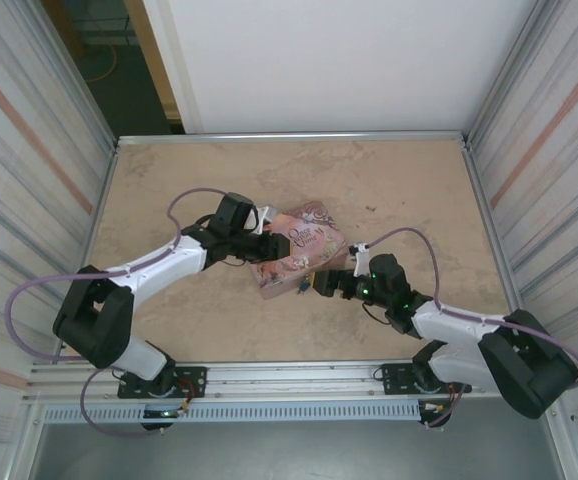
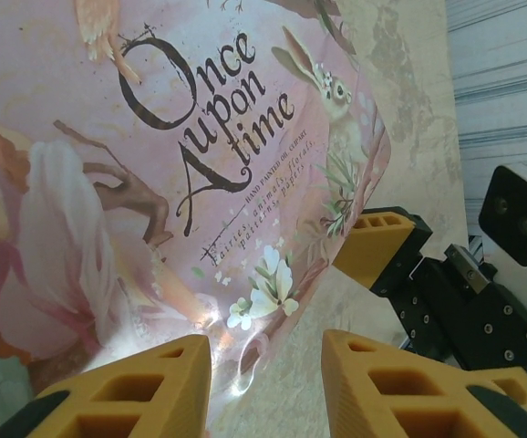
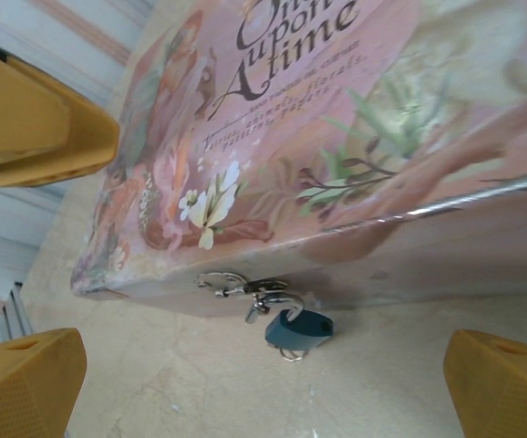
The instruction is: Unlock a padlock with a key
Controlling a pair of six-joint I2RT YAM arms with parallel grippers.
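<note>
Right wrist view gives the best look at the padlock (image 3: 298,328). Its blue body hangs from a silvery hasp (image 3: 241,285) on the side wall of the pink tin (image 3: 336,128), low in the middle of the frame and just above the counter (image 3: 154,392). A thin bit of metal sticks out under the body — whether it is the key or only a ring cannot be told. The right hand (image 3: 263,392) is wide open and holds nothing. Its orange fingers (image 3: 22,383) stand in the two lower corners of the frame, and the padlock lies between them but further on, not touched.

In the top external view the tin (image 1: 299,250) lies in the middle of the counter (image 1: 389,180). The left hand (image 1: 262,243) is at its left side and the right hand (image 1: 321,283) is at its lower edge, where a blue speck marks the padlock (image 1: 300,287).

In the left wrist view the left hand (image 2: 268,374) has its fingers partly apart at the bottom of the frame, and the edge of the tin (image 2: 154,182) reaches into the gap. Whether they press the tin or only stand around it cannot be told.

The step in hand seems to be the approach: one hand steadies the tin, the other lines up on the lock. The next move calls for much finer work — the open hand must narrow a lot and come in slowly, since such a small lock will likely swing away at a touch.
</note>
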